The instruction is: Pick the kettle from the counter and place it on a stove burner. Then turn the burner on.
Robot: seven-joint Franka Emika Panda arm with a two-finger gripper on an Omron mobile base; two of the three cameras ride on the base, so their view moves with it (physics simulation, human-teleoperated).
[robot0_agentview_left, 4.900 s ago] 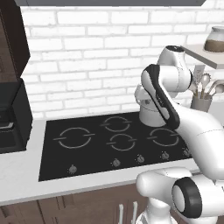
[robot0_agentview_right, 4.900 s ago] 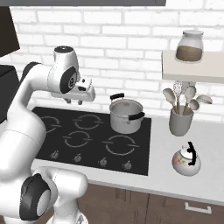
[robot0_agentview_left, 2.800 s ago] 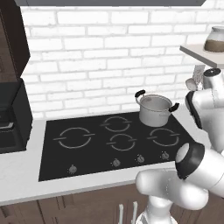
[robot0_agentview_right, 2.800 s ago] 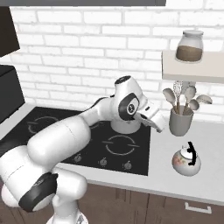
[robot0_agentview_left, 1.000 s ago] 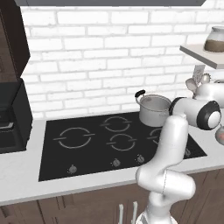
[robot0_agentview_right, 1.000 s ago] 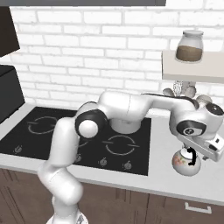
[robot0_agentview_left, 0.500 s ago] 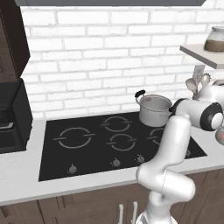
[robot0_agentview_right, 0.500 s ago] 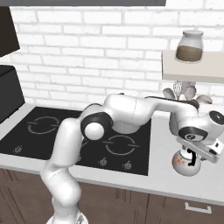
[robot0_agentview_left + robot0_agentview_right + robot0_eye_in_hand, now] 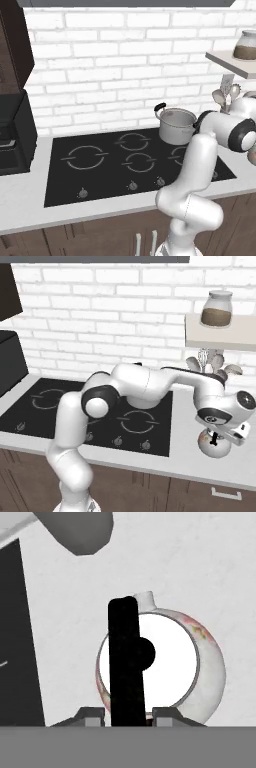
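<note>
The two-finger gripper (image 9: 128, 716), fingers spread, straddles the black arched handle of the small round white kettle (image 9: 200, 667) on the pale stone counter (image 9: 200, 572).

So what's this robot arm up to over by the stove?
It is reaching down over the kettle, a small white one on the counter just right of the black cooktop. The gripper straddles the kettle's black arched handle, fingers either side. The kettle sits on the counter, not yet lifted. A steel pot occupies a back burner.
</note>
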